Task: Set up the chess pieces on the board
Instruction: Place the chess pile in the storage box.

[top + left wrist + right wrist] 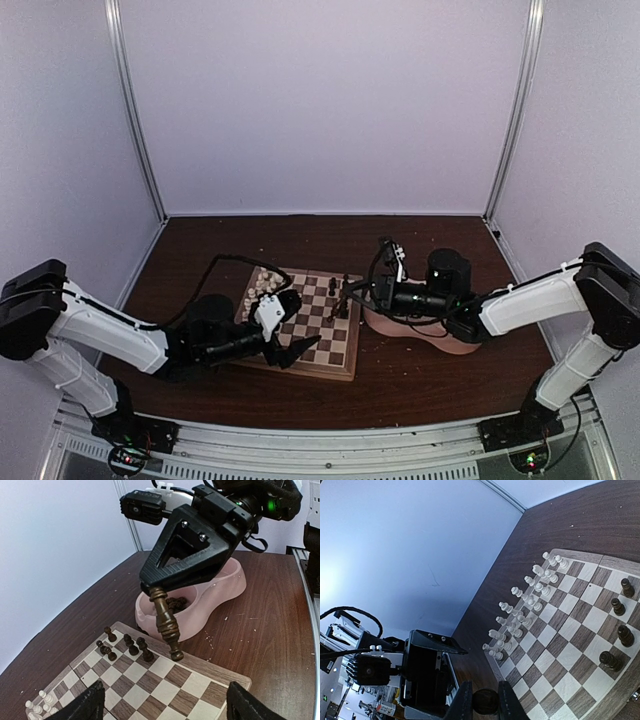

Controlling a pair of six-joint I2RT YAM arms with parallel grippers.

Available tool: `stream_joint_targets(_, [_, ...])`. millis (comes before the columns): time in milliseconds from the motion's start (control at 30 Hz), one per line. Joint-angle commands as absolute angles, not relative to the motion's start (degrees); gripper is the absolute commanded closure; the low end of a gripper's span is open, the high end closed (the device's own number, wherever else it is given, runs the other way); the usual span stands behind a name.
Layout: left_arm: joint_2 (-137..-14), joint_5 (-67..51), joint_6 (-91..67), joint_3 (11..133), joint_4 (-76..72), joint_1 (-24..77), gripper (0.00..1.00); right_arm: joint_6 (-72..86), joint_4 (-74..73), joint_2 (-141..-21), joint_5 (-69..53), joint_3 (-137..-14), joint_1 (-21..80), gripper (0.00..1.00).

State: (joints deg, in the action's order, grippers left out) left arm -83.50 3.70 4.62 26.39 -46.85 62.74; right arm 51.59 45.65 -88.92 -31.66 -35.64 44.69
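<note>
Board (335,345) lies mid-frame in the top view on the brown table (430,395), with tabletop showing along its upper and lower edges. Cream pieces (265,283) crowd its upper-left corner. A few dark pieces (338,290) stand near its right edge, just beside the pink bowl (440,340). The left gripper (295,350) hangs over the board's lower-left part, and the right gripper (348,298) over its right edge.

Left wrist view: the left fingers (87,705) stand wide apart at the bottom of the frame with nothing between them — only open squares below. At centre, the right gripper pinches the top of a tilted dark piece (166,625). Its base is in the air above the board, next to the bowl, which holds more dark pieces.

Right wrist view: at bottom centre the jaws clamp the piece's round head. Cream pieces line the board's left edge in two rows and dark ones stand at the right — the squares between are free.
</note>
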Motion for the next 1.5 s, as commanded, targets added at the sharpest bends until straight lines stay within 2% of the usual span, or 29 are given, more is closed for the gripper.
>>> stream_joint_targets(0, [-86.64,3.41,3.62,29.47,-49.83,63.06,0.16,51.22,47.22,-89.38,-32.90,-37.45,45.18,0.93])
stream_joint_targets(133, [-88.43,3.34,1.66,30.64,-49.26,63.08,0.15,49.89,45.65,-89.14,-31.84,-37.46,45.31,0.94])
stream_joint_targets(267, [-88.35,3.61,0.32,30.48,-49.87,63.10,0.16,43.91,36.79,-84.62,-27.00,-37.94,44.32,0.94])
stream_joint_targets(667, [-82.93,9.06,0.18,30.00,-43.04,63.08,0.15,30.36,10.93,-73.85,1.84,-38.71,40.69,0.93])
stream_joint_targets(867, [-80.98,9.66,0.18,29.44,-41.86,63.10,0.14,26.74,4.89,-79.76,8.11,-43.23,40.55,0.92])
stream_joint_targets(1300, [-80.16,9.16,-2.20,29.62,-40.22,63.06,0.14,23.03,-2.75,-95.58,12.02,-53.00,40.27,0.91])
stream_joint_targets(1467, [-79.58,9.65,-2.20,29.28,-39.99,63.10,0.14,23.60,-3.38,-97.15,11.05,-53.81,39.31,0.86])
